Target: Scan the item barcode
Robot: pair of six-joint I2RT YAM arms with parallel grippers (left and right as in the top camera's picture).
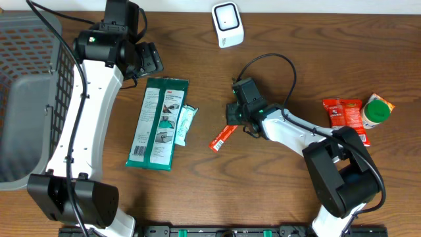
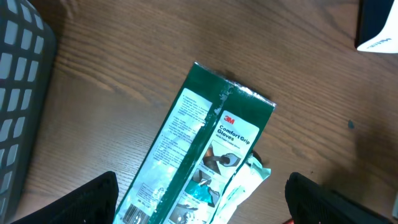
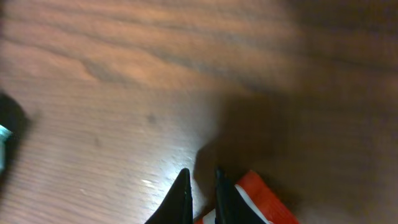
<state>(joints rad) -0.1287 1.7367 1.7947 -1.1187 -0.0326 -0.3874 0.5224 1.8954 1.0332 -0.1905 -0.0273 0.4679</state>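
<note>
The right gripper has its fingers clenched almost together on the far-right end of the orange packet. The packet lies flat mid-tabletop, just right of the green glove pack. The pinch looks thin and close to the tip, so a slow, level lift seems wise. From there the packet should go to the white scanner at the far edge, barcode face turned toward its window; the barcode itself is visible. The right arm reaches leftward from its near-right base, wrist low over the tabletop. The left gripper hangs over the glove pack's far end, fingers spread wide, grasping nothing.
</note>
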